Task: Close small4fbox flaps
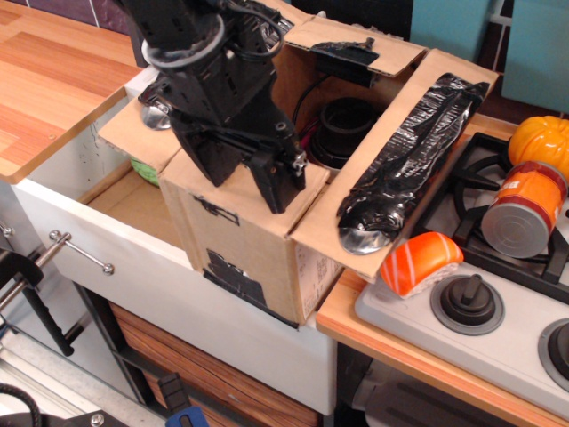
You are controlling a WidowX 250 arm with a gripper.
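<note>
No readable writing is being shown on the box [253, 245], only black tape patches. The box is being held in an open white drawer between wooden counter [49, 84] and stove [480, 302]. The gripper [283, 182] is being pressed against the near flap [307, 191], its fingers apart. The right flap [400, 160] is being left splayed outward beside the toy sushi [420, 261].

The arm [222, 98] is hogging the box's [258, 253] near-left corner. The right flap [404, 165] is lying wide open, with the sushi [420, 262] sitting just beside its near end. Cables and a black ring [348, 124] are filling the inside.
</note>
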